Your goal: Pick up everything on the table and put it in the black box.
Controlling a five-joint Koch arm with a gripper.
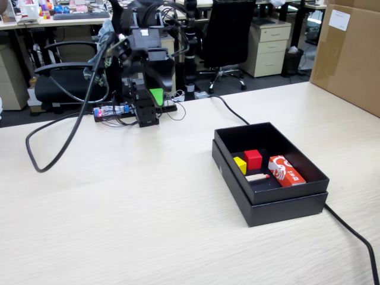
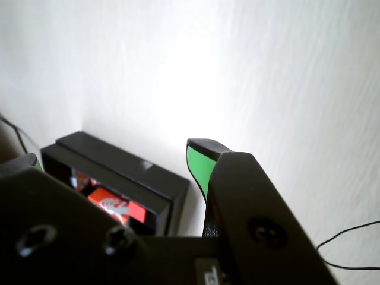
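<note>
Yellow cube (image 1: 240,164) already inside black box (image 1: 279,208), just beside red cube (image 1: 253,159), near red-white packet (image 1: 287,171). Table (image 1: 130,219) bare around box in fixed view, except for cables. Arm folded back at base, well apart from box. Claw (image 2: 113,163) looks parted and empty in wrist view, green pad (image 2: 199,166) showing; width approx., other tip barely visible. Task prob. finished; next move, if any, only resting pose.
</note>
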